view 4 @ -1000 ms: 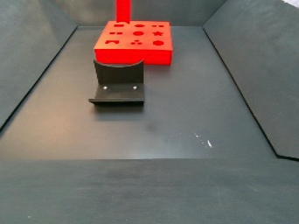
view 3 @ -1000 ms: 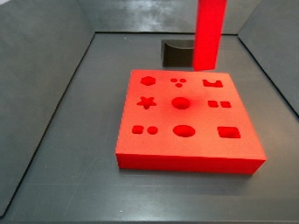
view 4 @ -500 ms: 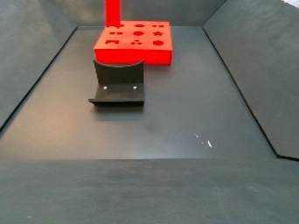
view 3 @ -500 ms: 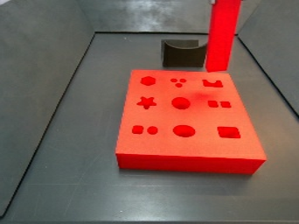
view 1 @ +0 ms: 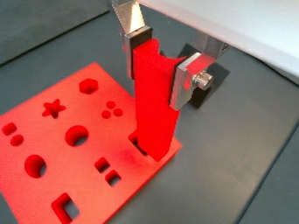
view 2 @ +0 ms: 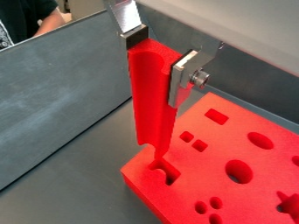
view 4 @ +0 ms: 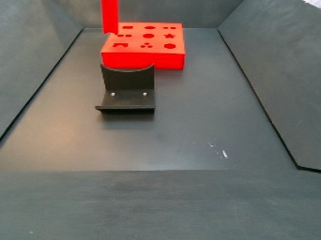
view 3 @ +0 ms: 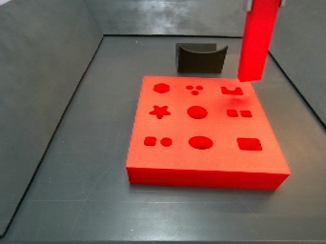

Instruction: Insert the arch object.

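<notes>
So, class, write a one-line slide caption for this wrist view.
The gripper holds the arch object upright, its lower end at a corner hole of the red board.

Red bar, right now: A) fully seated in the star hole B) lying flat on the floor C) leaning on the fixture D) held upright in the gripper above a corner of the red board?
D. In a wrist view the gripper clamps the red bar upright, its lower end at an arch-shaped hole near the corner of the red board; the fixture stands apart.

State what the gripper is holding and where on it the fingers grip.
The gripper holds the arch object upright, with the fingers clamped on its upper end above the board.
</notes>
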{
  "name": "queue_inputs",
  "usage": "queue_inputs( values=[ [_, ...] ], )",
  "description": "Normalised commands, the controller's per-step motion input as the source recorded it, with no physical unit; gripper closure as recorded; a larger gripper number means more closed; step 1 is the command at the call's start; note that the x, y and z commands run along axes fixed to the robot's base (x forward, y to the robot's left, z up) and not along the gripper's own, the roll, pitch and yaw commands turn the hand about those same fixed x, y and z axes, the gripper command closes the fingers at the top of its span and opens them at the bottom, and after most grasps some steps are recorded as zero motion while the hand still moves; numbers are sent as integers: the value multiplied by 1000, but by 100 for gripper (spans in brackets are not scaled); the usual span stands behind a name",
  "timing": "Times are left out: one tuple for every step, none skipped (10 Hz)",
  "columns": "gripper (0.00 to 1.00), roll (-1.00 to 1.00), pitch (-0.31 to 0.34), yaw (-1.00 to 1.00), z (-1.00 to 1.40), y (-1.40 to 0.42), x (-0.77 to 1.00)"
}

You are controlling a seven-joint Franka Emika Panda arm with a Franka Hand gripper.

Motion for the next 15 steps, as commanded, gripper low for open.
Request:
queue_inputs(
  values=[
    [100,0,0,-174,-269,14,0],
    [100,0,0,-214,-274,46,-123],
    [100,-4,0,-274,-197,40,-283],
    [100,-40,-4,-251,-109,23,-289],
    [100,-56,-34,-114,-103,0,-114],
    [100,0,-20,0,-163,0,0],
    [100,0,-14,0,-214,0,0],
    [100,0,-11,0,-237,40,0],
    [100,0,-19,0,-246,60,0],
    [100,-7,-11,0,-214,94,-126],
    [100,-29,0,-49,-160,200,-260],
    [100,-33,0,-29,-177,231,-240],
    [100,-27,0,0,-200,160,-189],
    [100,1,0,20,-197,0,-57],
    [100,110,0,126,-169,-29,0]
  ],
)
